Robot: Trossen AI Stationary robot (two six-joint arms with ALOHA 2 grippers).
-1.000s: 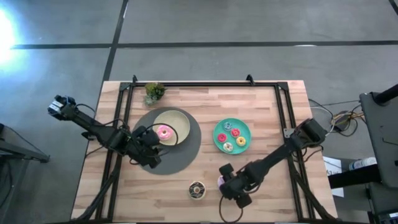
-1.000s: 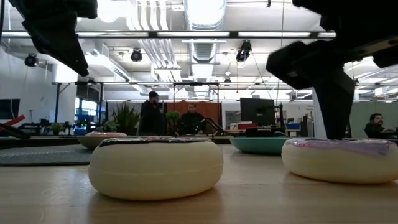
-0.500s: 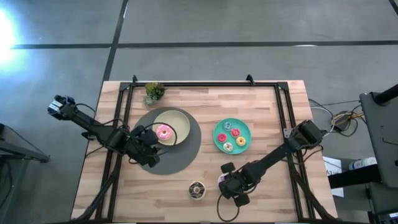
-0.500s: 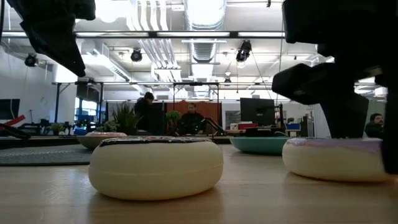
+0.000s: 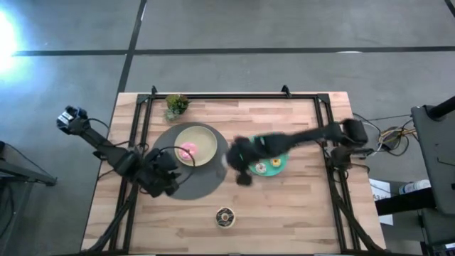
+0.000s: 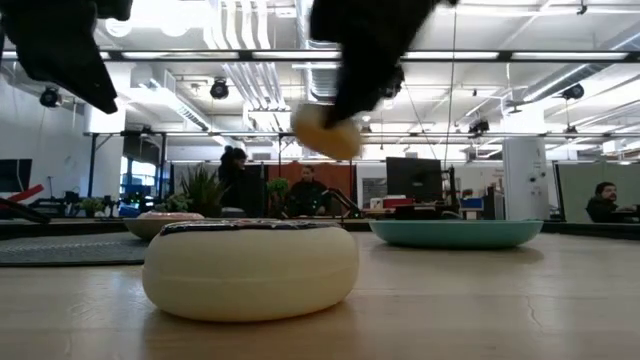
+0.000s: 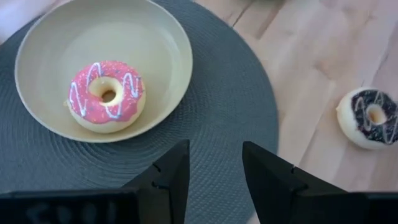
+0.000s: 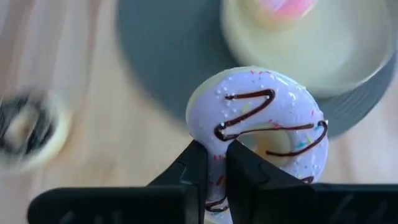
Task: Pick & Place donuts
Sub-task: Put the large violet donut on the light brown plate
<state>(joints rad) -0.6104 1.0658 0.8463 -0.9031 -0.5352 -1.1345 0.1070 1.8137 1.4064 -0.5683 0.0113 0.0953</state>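
My right gripper [image 5: 233,162] is shut on the lilac sprinkled donut [image 8: 261,118] and hangs in the air between the teal plate [image 5: 279,146] and the grey mat [image 5: 206,178]. The low view shows the donut's cream underside [image 6: 327,132] high above the table. The pink donut [image 5: 187,151] lies flat in the beige plate [image 5: 202,139] on the mat. The chocolate donut [image 5: 225,217] lies flat on the wood near the table's near edge. Mini donuts [image 5: 261,168] lie in the teal plate, partly hidden by my right arm. My left gripper [image 7: 214,177] is open and empty over the mat's near left part. My right gripper pinches the lilac donut's ring [image 8: 214,152] between its two fingers at one side of the ring. The donut is lifted clear of the table and tilted, its frosted face toward the wrist camera. Whether one finger reaches into the hole I cannot tell.
A small potted plant [image 5: 175,105] stands at the far left of the table. Dark frame rails [image 5: 327,135] run along the table's left, right and far sides. People stand in the room beyond the table in the low view [image 6: 235,185].
My right gripper has lifted the lilac donut off the wood near the table's near edge and swung fast up, to the left and toward the far edge, to a spot beside the beige plate. My left gripper has drawn back a little toward the near left.
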